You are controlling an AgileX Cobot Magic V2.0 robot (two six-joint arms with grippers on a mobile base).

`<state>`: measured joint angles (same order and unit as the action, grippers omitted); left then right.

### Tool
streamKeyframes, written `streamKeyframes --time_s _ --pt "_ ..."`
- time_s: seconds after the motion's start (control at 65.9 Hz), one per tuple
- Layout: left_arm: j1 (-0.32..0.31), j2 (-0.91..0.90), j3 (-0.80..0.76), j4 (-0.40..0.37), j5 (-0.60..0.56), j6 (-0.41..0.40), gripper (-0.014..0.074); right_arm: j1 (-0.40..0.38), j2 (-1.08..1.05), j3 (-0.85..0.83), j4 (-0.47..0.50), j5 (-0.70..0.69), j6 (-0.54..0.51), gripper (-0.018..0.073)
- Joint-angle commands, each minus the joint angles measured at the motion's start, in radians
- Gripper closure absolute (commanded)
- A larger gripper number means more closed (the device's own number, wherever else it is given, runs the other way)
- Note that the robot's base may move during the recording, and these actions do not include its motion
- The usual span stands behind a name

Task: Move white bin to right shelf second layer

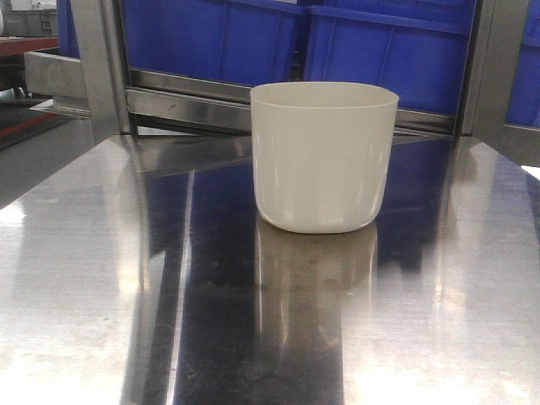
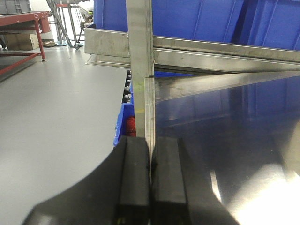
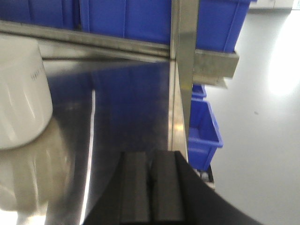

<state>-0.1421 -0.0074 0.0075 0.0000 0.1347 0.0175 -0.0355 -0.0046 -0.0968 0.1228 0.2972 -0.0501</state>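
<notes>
Your white bin stands upright just right of centre in the front view, on the steel tabletop, before the blue crates at the top. The left gripper and the right gripper both have their fingers pressed together and hold nothing. I judge the grasp is not yet begun. The bin shows at the left edge of the right wrist view, so that arm seems nearer.
</notes>
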Motion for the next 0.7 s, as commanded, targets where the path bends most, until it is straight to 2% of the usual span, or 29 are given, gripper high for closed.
streamKeyframes --time_s 0.0,0.152,0.364,0.486,0.577,0.683 --pt "-0.004 -0.015 0.037 0.0 -0.087 -0.005 0.0512 0.003 0.057 -0.091 0.003 -0.06 -0.004 0.0511" --pt "-0.004 -0.015 0.037 0.0 -0.087 -0.005 0.0512 0.003 0.198 -0.216 0.003 0.022 -0.004 0.0511" --pt "-0.004 -0.015 0.037 0.0 -0.087 -0.005 0.0512 0.02 0.435 -0.385 0.004 0.055 -0.004 0.0511" --pt "-0.004 -0.015 0.037 0.0 -0.087 -0.005 0.0512 0.09 0.566 -0.449 0.004 0.055 -0.004 0.0511" --pt "-0.004 -0.015 0.037 0.0 -0.087 -0.005 0.0512 0.177 0.686 -0.502 0.004 0.05 -0.002 0.0492" --pt "-0.004 -0.015 0.037 0.0 -0.087 -0.005 0.0512 0.256 0.803 -0.572 0.004 0.044 0.0 0.0379"
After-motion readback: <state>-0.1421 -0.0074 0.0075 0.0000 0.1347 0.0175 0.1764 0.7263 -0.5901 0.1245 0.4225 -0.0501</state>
